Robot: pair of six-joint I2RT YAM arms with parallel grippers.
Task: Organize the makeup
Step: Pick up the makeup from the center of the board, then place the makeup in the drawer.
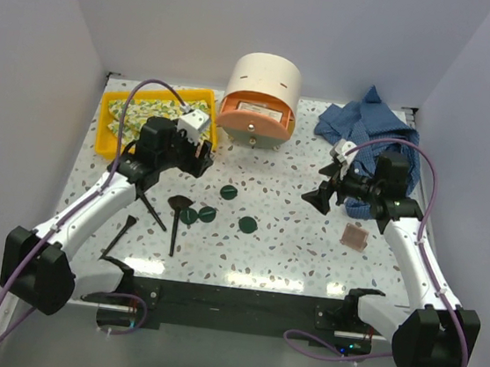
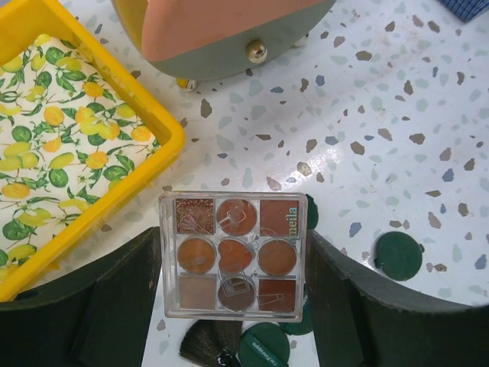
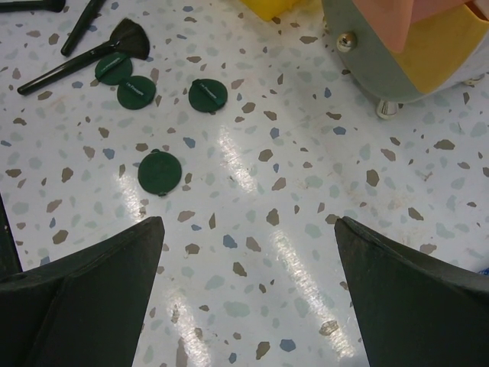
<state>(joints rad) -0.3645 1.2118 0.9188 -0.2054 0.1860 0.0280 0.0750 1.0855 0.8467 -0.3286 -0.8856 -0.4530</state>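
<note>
My left gripper [image 1: 197, 157] is shut on a clear-cased pink-brown palette [image 2: 233, 254], held above the table beside the yellow tray's corner. Under it lie the fan brush head [image 2: 206, 342] and green discs [image 2: 266, 348]. Another disc [image 2: 398, 254] lies to the right. In the top view several green discs [image 1: 228, 191] lie mid-table, with the fan brush [image 1: 176, 222] and two thin brushes [image 1: 121, 233] to their left. A second palette [image 1: 355, 239] lies at the right. My right gripper [image 1: 323, 195] is open and empty above bare table [image 3: 248, 225], with a disc [image 3: 160, 172] ahead of it.
A yellow tray [image 1: 108, 129] at the back left holds the leaf-patterned cloth [image 2: 53, 145]. A round cream-and-orange container [image 1: 259, 101] stands at the back centre. A blue cloth [image 1: 368, 127] is bunched at the back right. White walls close in the table.
</note>
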